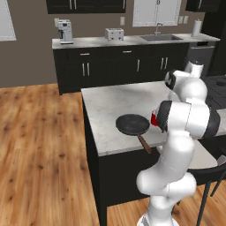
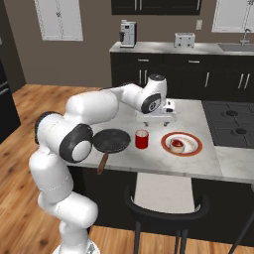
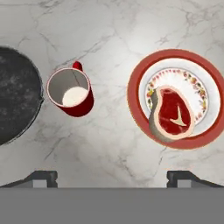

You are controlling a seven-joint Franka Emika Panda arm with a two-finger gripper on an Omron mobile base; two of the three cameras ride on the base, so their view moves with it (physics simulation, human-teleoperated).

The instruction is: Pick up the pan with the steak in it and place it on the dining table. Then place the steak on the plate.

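End effector (image 3: 112, 177) is released, holding nothing, above the bench (image 3: 113, 26). Steak (image 3: 171, 114) lies on the plate (image 3: 175, 61) at hand view's right, above the right fingertip; pan (image 3: 15, 96) sits empty at far left.
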